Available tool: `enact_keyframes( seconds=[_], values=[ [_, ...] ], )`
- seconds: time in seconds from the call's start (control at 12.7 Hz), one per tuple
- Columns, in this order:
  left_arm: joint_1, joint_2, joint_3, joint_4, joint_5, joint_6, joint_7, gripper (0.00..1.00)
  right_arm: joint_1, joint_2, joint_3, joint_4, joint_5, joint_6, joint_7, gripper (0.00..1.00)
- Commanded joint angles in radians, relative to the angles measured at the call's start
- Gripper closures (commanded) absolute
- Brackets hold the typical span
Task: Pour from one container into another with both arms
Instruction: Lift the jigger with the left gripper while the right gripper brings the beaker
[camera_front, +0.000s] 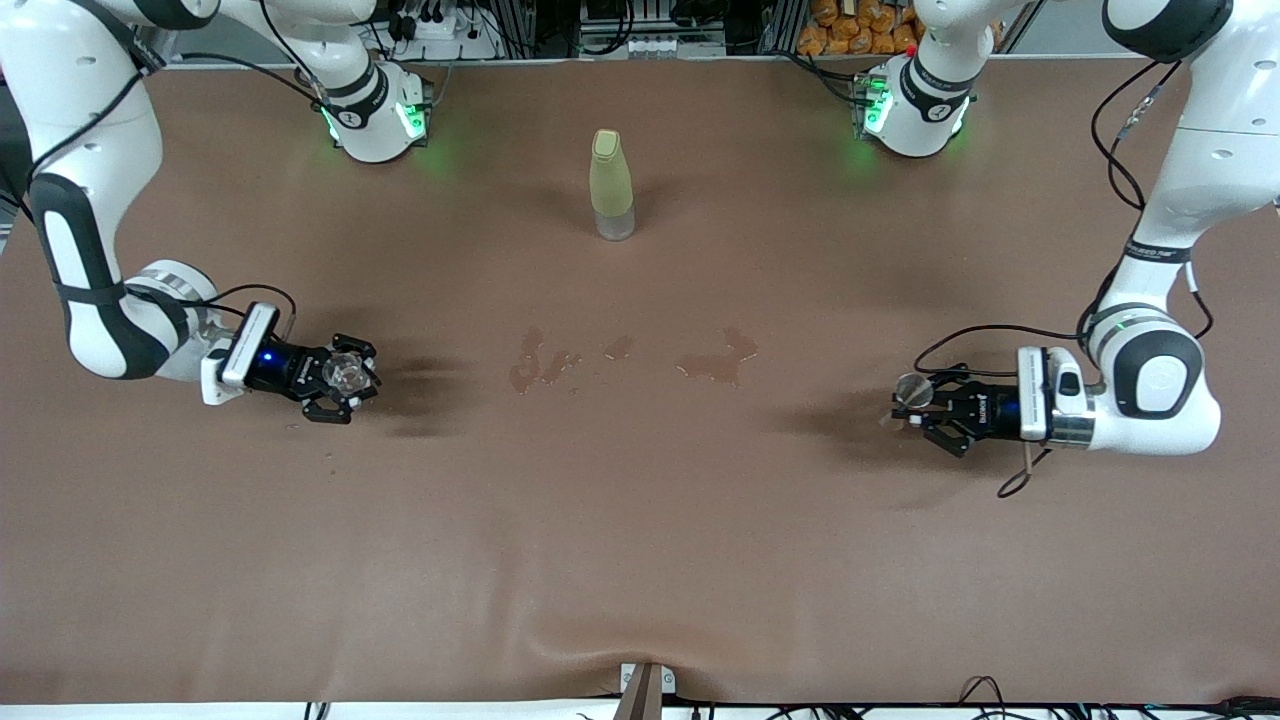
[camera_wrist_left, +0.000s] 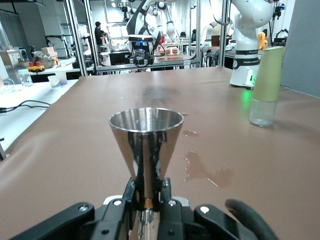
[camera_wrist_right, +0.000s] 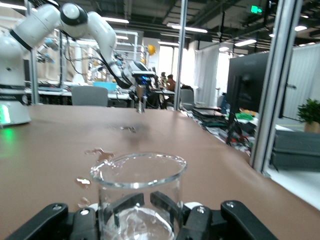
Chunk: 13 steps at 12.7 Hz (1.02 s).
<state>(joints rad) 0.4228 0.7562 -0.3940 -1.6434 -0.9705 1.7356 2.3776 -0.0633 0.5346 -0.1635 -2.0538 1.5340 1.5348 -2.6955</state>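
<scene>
Left gripper (camera_front: 925, 408) clenched a jigger (camera_wrist_left: 145, 145); right gripper (camera_front: 340, 385) clenched a beaker (camera_wrist_right: 136, 192) (both upright). Vessels hung well apart over the table (camera_front: 640, 560); misaligned rims would likely add to the spills (camera_front: 718, 362).

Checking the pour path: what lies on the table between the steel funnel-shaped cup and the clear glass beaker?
Only wet spill patches on the brown table, seen in the front view.

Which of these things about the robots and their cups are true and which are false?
1. The left pincer is shut on a shiny metal cup. True.
2. The right pincer holds nothing. False: it is shut on a clear glass beaker.
3. The yellow-green bottle lies on its side. False: it stands upright, capped, between the arm bases.
4. Wet spots mark the table nearer the front camera than the bottle. True.
5. The metal cup is tipped over the beaker. False: each is at its own end of the table.
</scene>
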Motion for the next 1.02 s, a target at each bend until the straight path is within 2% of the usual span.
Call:
enact_keyframes(
  seconds=[0.0, 0.16, 0.39, 0.55, 0.94],
  values=[
    [-0.045, -0.014, -0.025, -0.015, -0.063, 0.059, -0.009, 1.0, 0.016, -0.097, -0.005, -0.035, -0.057, -0.024, 0.081, 1.0],
    [-0.11, -0.014, -0.025, -0.032, -0.144, 0.105, -0.006, 1.0, 0.016, -0.169, -0.005, -0.037, -0.095, -0.044, 0.176, 1.0],
    [-0.223, -0.014, -0.025, -0.064, -0.27, 0.194, 0.009, 1.0, 0.023, -0.247, -0.007, -0.037, -0.097, -0.139, 0.331, 1.0],
    [-0.313, -0.009, -0.025, -0.067, -0.348, 0.286, 0.017, 1.0, 0.026, -0.294, -0.007, -0.042, -0.098, -0.14, 0.397, 1.0],
    [-0.539, 0.011, -0.023, -0.049, -0.591, 0.47, 0.098, 1.0, 0.088, -0.32, -0.007, -0.058, -0.098, -0.14, 0.434, 1.0]
  ],
)
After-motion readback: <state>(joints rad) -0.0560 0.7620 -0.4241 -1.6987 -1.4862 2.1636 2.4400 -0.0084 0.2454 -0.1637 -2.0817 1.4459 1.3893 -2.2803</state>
